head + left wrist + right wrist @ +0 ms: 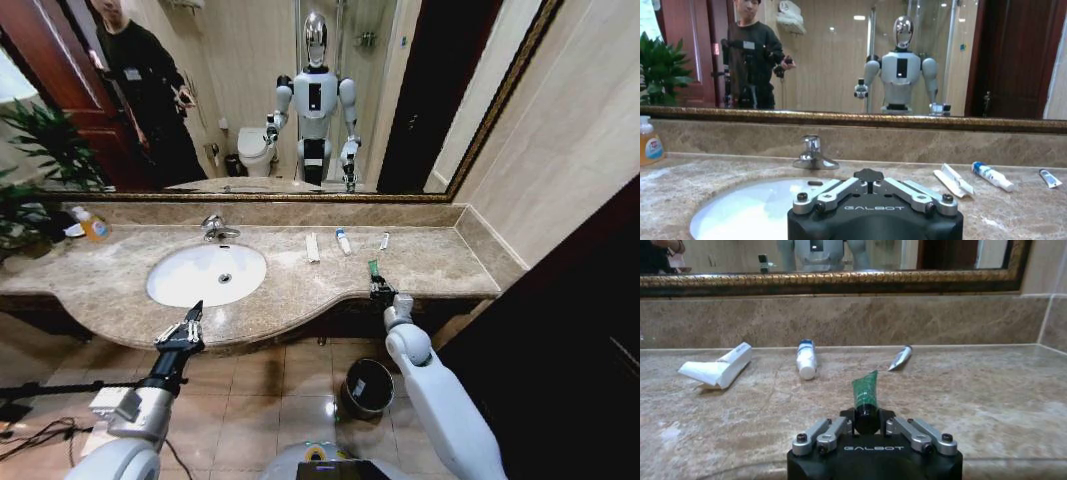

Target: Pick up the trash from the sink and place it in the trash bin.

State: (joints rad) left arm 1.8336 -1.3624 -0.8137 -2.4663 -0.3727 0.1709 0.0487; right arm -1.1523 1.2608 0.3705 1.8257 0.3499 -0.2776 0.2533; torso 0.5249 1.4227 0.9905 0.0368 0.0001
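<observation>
My right gripper (378, 289) (867, 416) is shut on the cap end of a dark green tube (373, 268) (865, 388) near the counter's front edge, right of the sink (206, 273). Behind it on the marble lie a flat white packet (312, 247) (717, 369), a white bottle with a blue cap (343, 240) (805, 360) and a thin small tube (384, 240) (900, 357). My left gripper (190, 318) (869, 175) hangs shut and empty at the basin's front rim (740, 210). The dark round trash bin (369, 386) stands on the floor below the right arm.
A chrome faucet (216, 228) (812, 152) stands behind the basin. A yellow-orange bottle (93, 226) (648, 142) and a potted plant (35, 160) sit at the counter's far left. A mirror backs the counter; a wall closes its right end.
</observation>
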